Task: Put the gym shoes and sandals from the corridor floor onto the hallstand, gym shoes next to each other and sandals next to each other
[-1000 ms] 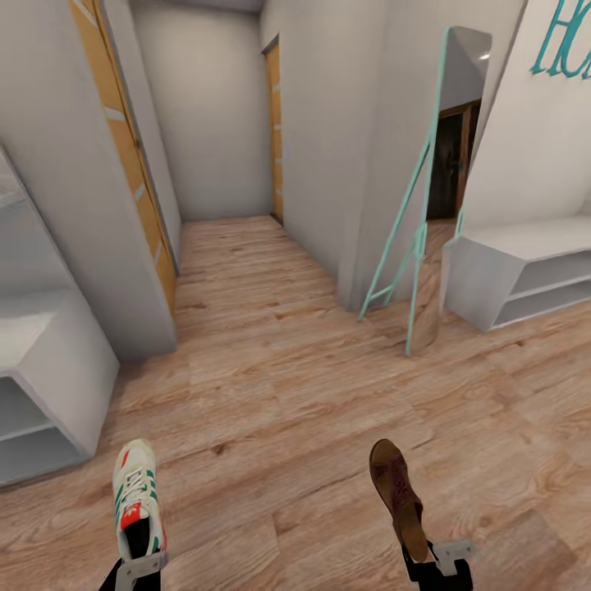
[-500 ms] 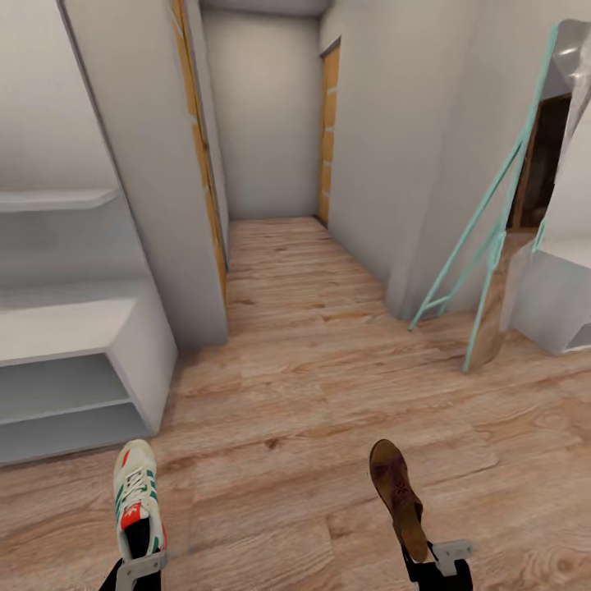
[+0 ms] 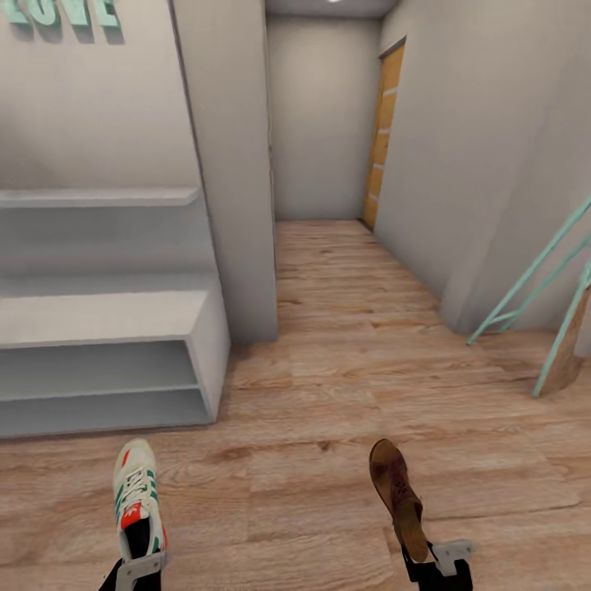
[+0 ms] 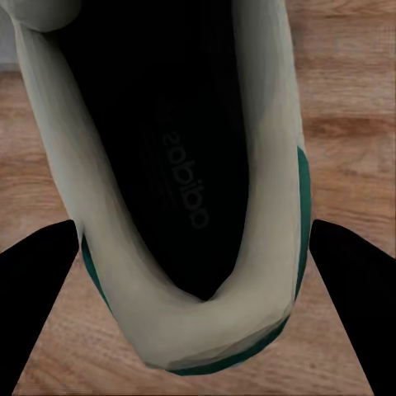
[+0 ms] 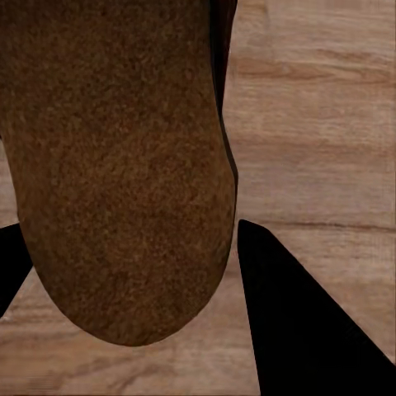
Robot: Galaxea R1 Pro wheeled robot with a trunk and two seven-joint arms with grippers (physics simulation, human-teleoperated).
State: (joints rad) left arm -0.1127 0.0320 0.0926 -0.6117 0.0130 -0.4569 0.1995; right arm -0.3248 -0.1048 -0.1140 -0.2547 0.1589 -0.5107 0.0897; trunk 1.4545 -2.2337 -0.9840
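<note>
My left gripper (image 3: 139,552) is shut on the heel of a white gym shoe (image 3: 135,492) with green stripes, held toe-forward above the corridor floor (image 3: 328,386). In the left wrist view the gym shoe's heel and dark insole (image 4: 186,165) sit between the black fingers (image 4: 41,305). My right gripper (image 3: 428,558) is shut on the heel end of a dark-brown sandal (image 3: 396,492). The right wrist view shows the sandal's heel (image 5: 115,181) beside a black finger (image 5: 305,322). The light-grey hallstand (image 3: 98,316) stands ahead on the left, its bench top and two shelf rows bare.
A grey wall pillar (image 3: 238,205) rises just right of the hallstand. The corridor runs on past it to an orange door (image 3: 382,139). A teal-framed leaning mirror (image 3: 542,287) stands at the right edge. Teal letters (image 3: 57,12) hang above the hallstand.
The whole view has swung left: the hallstand has come further into view on the left and the mirror has slid to the right edge. Both shoes stay held as before.
</note>
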